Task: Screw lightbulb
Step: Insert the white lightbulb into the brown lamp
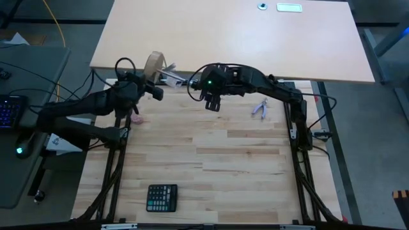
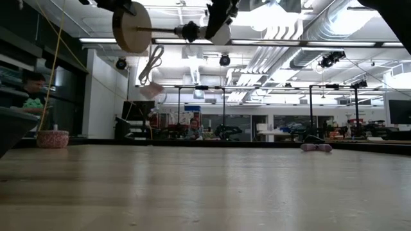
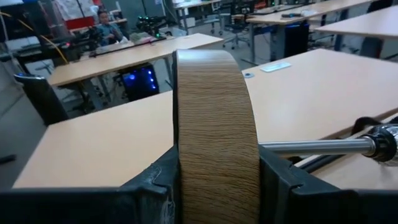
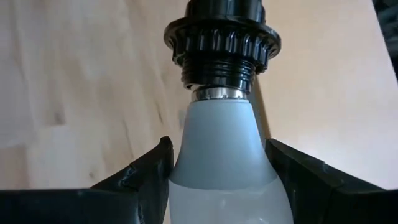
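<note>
1. the lightbulb (image 4: 227, 162) is held above the table at about 12 o'clock in the overhead view, clamped between the fingers of the right gripper (image 1: 213, 102); its silvery base is already seated in the black socket (image 4: 221, 40), with only a thin metal ring showing.
2. the left gripper (image 3: 217, 186) is clamped on the rim of the wooden disc (image 3: 214, 124), holding it on edge.
3. bulb, socket and metal rod (image 3: 317, 147) share one level axis; the disc lies at 9 o'clock from the bulb, so turning must happen about that line.
4. the bulb is smooth frosted white, the socket collar ribbed, the disc edge grained.
</note>
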